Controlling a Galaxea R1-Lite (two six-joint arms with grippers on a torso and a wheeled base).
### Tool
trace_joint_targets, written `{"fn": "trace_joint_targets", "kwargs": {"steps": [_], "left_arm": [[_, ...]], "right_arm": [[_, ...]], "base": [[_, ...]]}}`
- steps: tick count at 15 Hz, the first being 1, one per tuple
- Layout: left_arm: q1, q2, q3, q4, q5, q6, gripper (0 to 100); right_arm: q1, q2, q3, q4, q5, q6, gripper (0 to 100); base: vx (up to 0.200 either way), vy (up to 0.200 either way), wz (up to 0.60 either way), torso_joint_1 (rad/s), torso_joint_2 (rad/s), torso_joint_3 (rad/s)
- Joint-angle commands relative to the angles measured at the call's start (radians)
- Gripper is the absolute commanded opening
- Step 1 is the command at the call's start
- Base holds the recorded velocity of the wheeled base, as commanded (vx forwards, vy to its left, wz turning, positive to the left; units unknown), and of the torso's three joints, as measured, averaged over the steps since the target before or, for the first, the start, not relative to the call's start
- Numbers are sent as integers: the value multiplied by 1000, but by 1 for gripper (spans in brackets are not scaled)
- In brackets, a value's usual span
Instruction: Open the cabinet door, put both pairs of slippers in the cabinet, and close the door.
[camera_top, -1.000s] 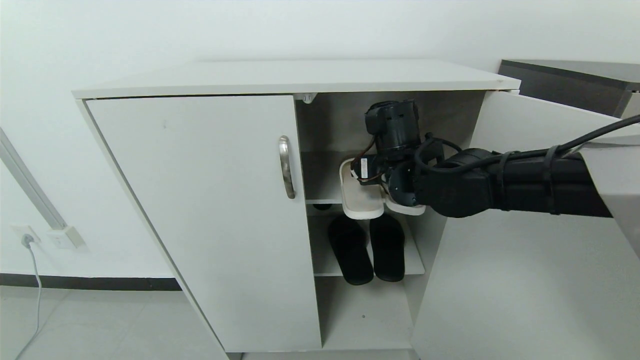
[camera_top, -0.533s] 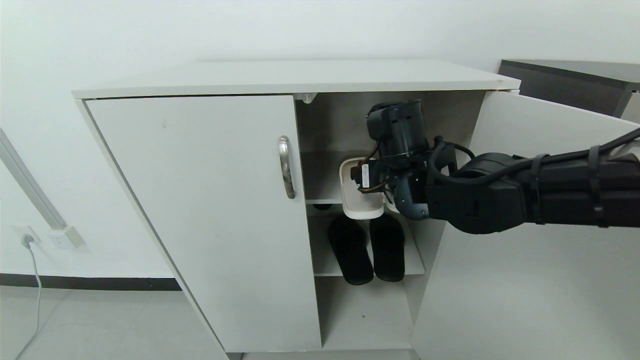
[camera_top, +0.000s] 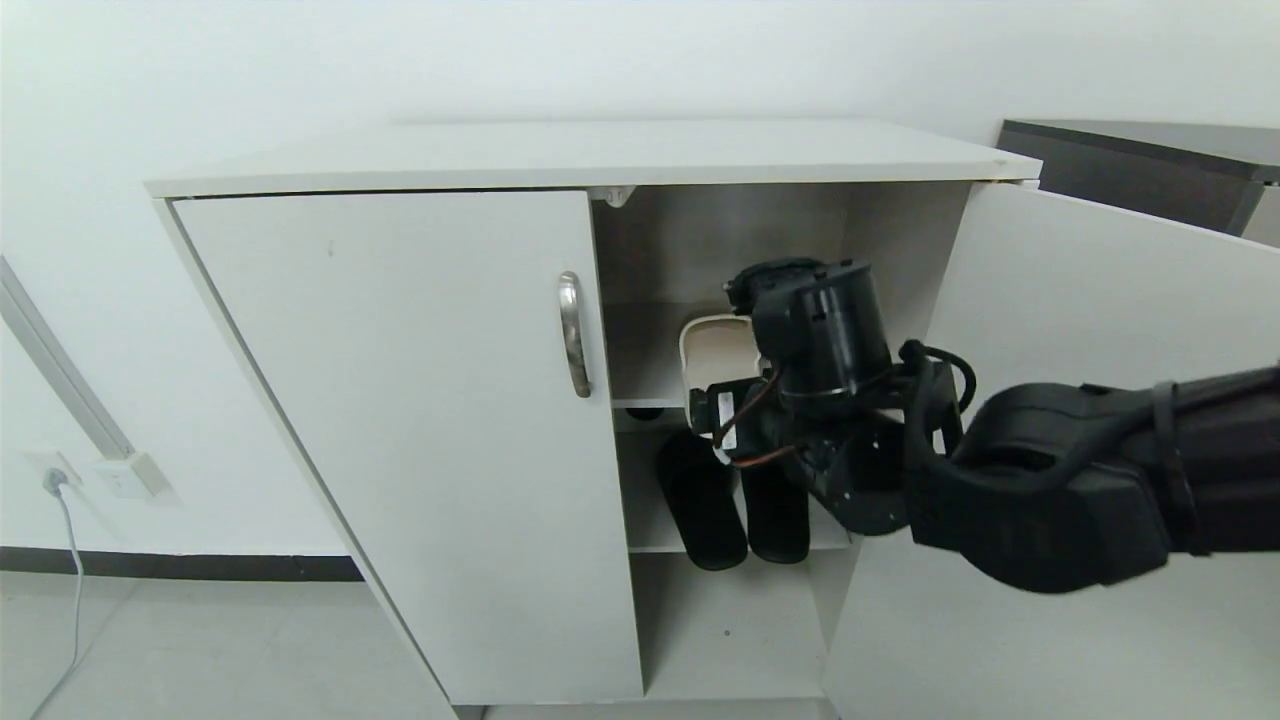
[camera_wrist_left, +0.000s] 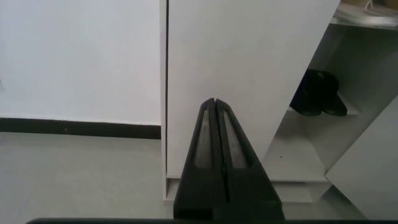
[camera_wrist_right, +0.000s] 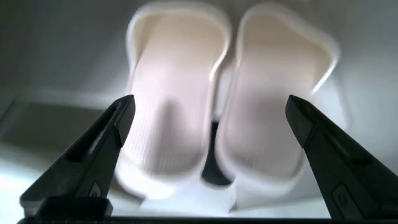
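The white cabinet (camera_top: 590, 155) has its left door (camera_top: 400, 400) shut and its right door (camera_top: 1060, 290) swung open. A pair of white slippers (camera_top: 712, 345) lies side by side on the upper shelf, also seen close up as the white slippers (camera_wrist_right: 224, 130). My right gripper (camera_wrist_right: 208, 115) stands open just in front of them, one finger on each side, touching neither. The right arm (camera_top: 1050, 480) crosses the open doorway. A pair of black slippers (camera_top: 725, 520) rests on the middle shelf. My left gripper (camera_wrist_left: 215, 106) is shut on nothing, low before the shut door.
A metal handle (camera_top: 570, 335) is on the left door. The cabinet's bottom compartment (camera_top: 730, 630) holds nothing. A wall socket with a cord (camera_top: 50, 480) is at lower left. A dark grey unit (camera_top: 1140, 160) stands behind the open door.
My right gripper has let go of the white slippers and drawn back and down out of the cabinet. The slippers stay on the upper shelf, in the same place as before.
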Motion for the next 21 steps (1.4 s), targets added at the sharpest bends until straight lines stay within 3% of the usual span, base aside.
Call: {"fn": "trace_joint_targets", "kwargs": {"steps": [1, 14, 21], "left_arm": [[0, 1, 0, 0, 0, 0, 0], [0, 1, 0, 0, -1, 1, 0], [0, 1, 0, 0, -3, 1, 0]], "right_arm": [[78, -104, 185, -111, 42, -15, 0], [89, -19, 209, -175, 39, -20, 0], [89, 5, 189, -175, -10, -22, 0]], "base": [[0, 0, 0, 0, 0, 0], [0, 0, 0, 0, 0, 0], [-200, 0, 0, 5, 2, 1]]}}
